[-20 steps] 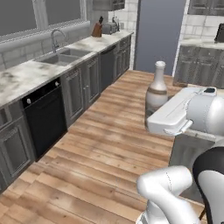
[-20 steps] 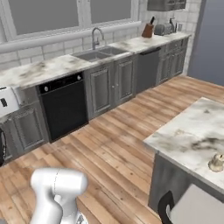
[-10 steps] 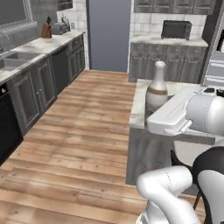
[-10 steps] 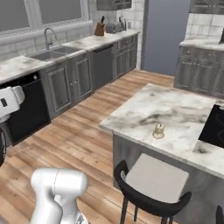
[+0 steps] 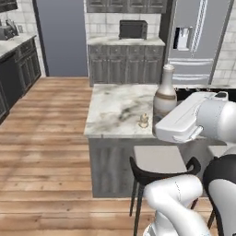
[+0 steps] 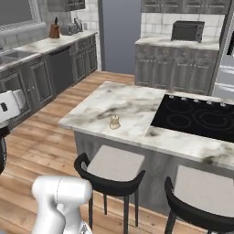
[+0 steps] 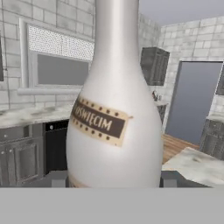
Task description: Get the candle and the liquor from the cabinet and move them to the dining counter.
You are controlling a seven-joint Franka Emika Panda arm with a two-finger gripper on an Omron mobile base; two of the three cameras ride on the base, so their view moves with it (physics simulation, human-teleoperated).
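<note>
Claw state: the claw (image 7: 113,179) is closed about the base of the bottle (image 5: 165,94), one dark fingertip (image 7: 59,178) on each side of its wide belly.
Bottle: pale, with a brown band label and a long thin neck. It is carried off the surface as far as I can judge; its foot is hidden behind the white arm in the left base view.
Bottle axis: upright, neck up, in line with the claw's own view, so it needs no turning before it is set down.
Candle: it stands already on the island counter (image 5: 115,108), near the front edge of the marble and apart from the black cooktop (image 6: 196,116).
Key relation: in the left base view the bottle only looks in line with the near right part of the marble; it is held out near me, still short of the counter. The way to go is first across to the counter, then down.
Gap to candle: still large. I cannot tell from these pictures exactly how far apart the two are.
Height above marble: cannot tell, since the arm hides the foot.
Risk: a tall narrow bottle tips easily if it lands on an edge, and coming in too close would knock the candle.
Below the edge: two dark stools (image 6: 112,167) stand under the near side, out of the bottle's path.
Task stage: candle delivered, bottle still being carried to the counter, in my judgement.
</note>
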